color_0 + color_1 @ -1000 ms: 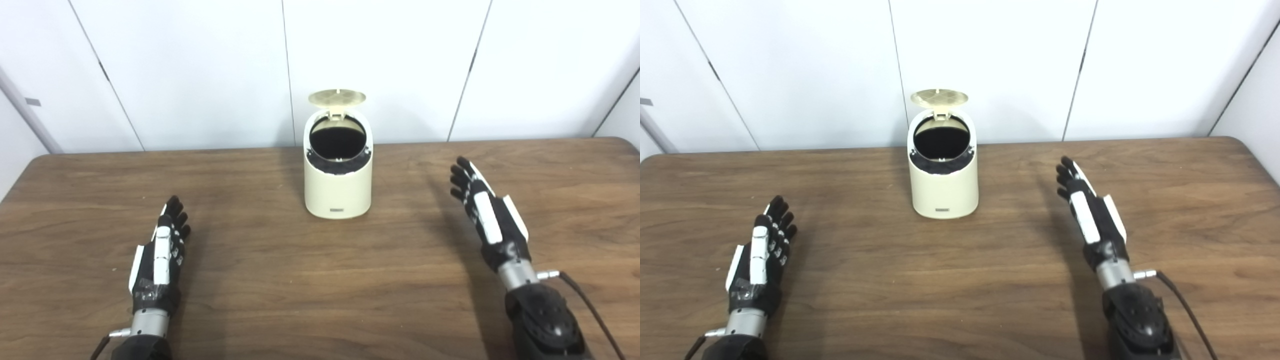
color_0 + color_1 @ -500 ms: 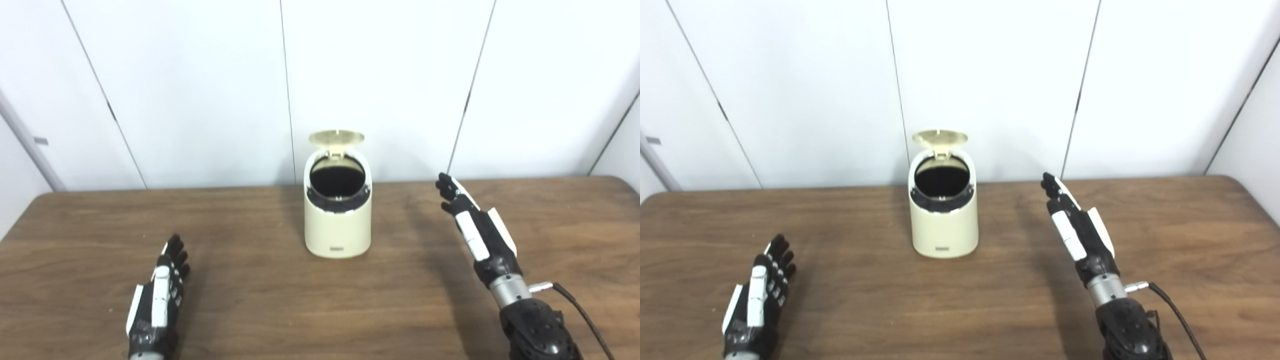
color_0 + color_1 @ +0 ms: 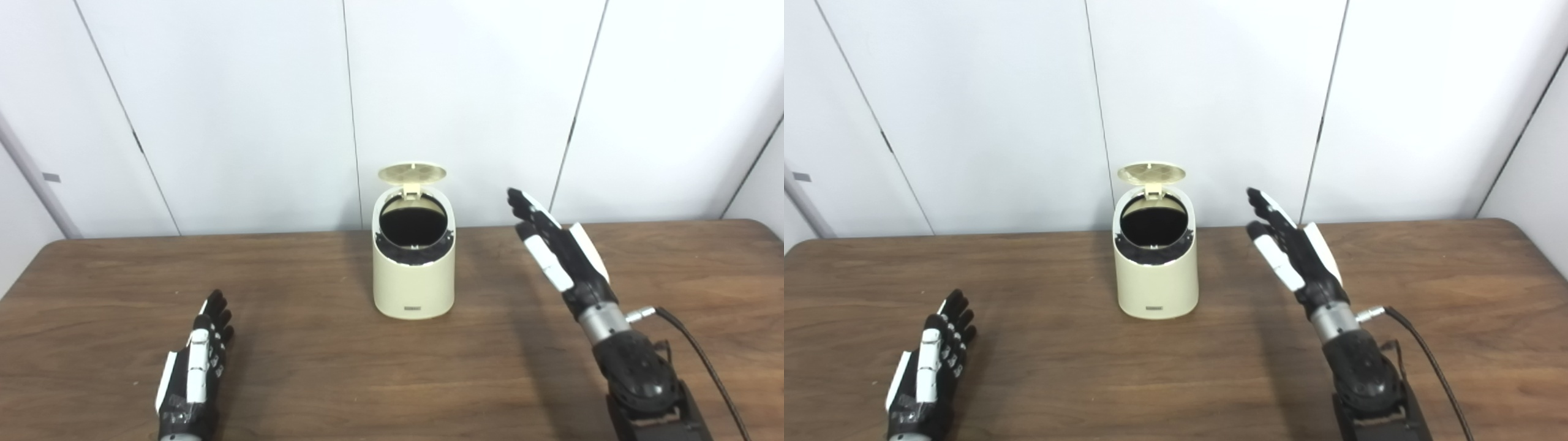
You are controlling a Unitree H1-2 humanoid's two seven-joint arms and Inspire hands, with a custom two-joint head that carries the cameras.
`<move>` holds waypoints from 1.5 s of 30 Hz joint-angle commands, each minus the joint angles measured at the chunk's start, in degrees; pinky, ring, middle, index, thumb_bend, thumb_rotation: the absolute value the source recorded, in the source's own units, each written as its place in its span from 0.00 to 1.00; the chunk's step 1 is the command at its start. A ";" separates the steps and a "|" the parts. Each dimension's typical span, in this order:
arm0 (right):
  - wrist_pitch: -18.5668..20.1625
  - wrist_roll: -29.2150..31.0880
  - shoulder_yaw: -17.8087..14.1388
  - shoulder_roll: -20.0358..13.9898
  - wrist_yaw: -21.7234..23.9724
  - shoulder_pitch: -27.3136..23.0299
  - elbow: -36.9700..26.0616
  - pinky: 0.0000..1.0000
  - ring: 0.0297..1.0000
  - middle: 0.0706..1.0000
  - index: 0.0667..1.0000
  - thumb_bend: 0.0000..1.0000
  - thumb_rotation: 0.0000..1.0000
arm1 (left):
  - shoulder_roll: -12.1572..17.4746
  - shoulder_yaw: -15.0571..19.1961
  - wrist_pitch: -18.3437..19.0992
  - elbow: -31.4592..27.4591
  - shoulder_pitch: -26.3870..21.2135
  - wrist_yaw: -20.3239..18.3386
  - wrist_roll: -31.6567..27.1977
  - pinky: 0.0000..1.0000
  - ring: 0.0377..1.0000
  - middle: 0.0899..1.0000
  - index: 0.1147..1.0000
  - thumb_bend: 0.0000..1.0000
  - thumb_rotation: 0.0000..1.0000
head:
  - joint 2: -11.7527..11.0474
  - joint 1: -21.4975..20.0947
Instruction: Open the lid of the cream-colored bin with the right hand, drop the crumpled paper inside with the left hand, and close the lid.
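Left eye view: both hands' fingers (image 3: 528,211) spread, empty.

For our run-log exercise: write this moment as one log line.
lid: up | bin: open, upright | right hand: open, raised beside bin | left hand: open, low | paper: unseen

You see the cream-colored bin (image 3: 414,282) standing upright near the back middle of the brown wooden worktop (image 3: 343,367), its round lid (image 3: 412,173) hinged up at the rear and the dark opening facing you. Your right hand (image 3: 557,251) is raised off the worktop to the right of the bin, apart from it, fingers straight and spread, tips pointing up and toward the lid. Your left hand (image 3: 196,367) lies low at the front left, fingers extended, holding nothing. White wall panels (image 3: 245,110) stand behind.
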 commanded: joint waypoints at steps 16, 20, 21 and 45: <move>6.03 -9.36 4.55 -3.02 2.30 -9.48 -4.26 0.90 0.94 0.94 0.90 0.54 1.00 | -1.54 -0.98 -2.67 2.89 0.51 0.61 1.38 1.00 1.00 1.00 1.00 0.46 0.99 | -0.42 0.60; 5.73 -10.44 5.33 -3.81 2.85 -11.21 -3.69 0.88 0.93 0.94 0.91 0.56 1.00 | -1.73 -1.23 -2.29 2.60 0.55 0.70 1.15 1.00 1.00 1.00 1.00 0.46 0.99 | -0.39 0.77; 5.88 -10.73 5.50 -3.93 2.91 -11.52 -3.75 0.87 0.93 0.94 0.91 0.57 1.00 | -1.77 -1.29 -2.18 2.55 0.53 0.71 1.07 1.00 1.00 1.00 1.00 0.46 0.99 | -0.36 0.83; 5.19 -13.37 9.67 -5.37 7.95 -18.27 -2.09 0.85 0.91 0.92 0.90 0.53 1.00 | -2.64 -2.07 -1.64 2.90 0.51 0.79 0.77 1.00 1.00 1.00 1.00 0.44 0.97 | 0.00 1.59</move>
